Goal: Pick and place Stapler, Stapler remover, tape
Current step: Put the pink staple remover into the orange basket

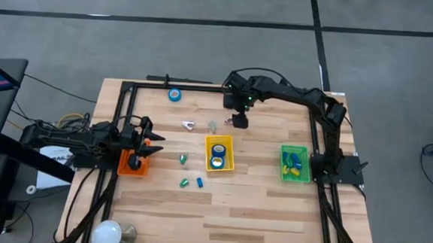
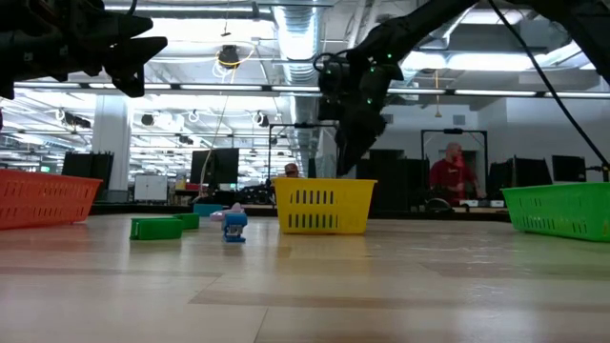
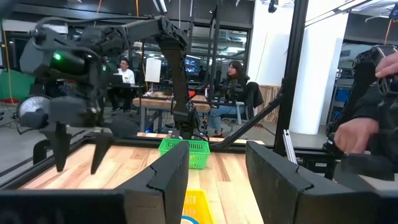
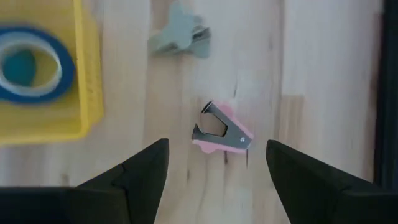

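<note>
Pale striped-wood counter [image 1: 256,207]; yellow basket [image 1: 219,152] with slotted walls holding blue tape [image 1: 218,149]; green basket [image 1: 295,163]; orange basket [image 1: 132,163]; pink stapler remover [image 4: 222,127] with grey metal jaws; grey-green stapler remover [image 4: 179,37]; black arms

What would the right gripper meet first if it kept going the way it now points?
Most likely the pink staple remover: the open right gripper points down at the table and the remover lies between its fingers' lines. Height above it is unclear.
</note>
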Controlling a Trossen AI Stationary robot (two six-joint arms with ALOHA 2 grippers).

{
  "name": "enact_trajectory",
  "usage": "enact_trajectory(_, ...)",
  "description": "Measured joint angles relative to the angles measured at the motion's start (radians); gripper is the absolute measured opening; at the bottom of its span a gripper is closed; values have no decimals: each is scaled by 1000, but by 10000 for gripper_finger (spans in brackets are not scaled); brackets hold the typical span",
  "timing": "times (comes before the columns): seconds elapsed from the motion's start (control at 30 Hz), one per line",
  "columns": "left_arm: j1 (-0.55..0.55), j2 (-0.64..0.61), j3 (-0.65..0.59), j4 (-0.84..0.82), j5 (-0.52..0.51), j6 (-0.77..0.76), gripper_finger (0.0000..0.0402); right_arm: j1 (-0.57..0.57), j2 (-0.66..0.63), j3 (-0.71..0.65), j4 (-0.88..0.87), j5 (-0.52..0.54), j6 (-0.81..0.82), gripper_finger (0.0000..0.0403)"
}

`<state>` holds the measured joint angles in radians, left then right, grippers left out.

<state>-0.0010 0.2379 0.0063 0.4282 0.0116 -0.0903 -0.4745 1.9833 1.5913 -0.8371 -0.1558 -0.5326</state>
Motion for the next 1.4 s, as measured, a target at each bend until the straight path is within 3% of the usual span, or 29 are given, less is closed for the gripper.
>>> enact_trajectory(0.57,0,0,0,0,0,0,150,12,1,-158,100,1,-524,260)
enact_trajectory(0.97,0,7,0,-3,-3,0,150,2,115,-79,98,59,-577,258)
enact_trajectory(1.13,1,15,1,-2,-9,0,150,1,117,-72,87,81,-593,223)
enact_trajectory(1.4,1,40,1,2,-8,0,150,1,116,-72,82,86,-593,115)
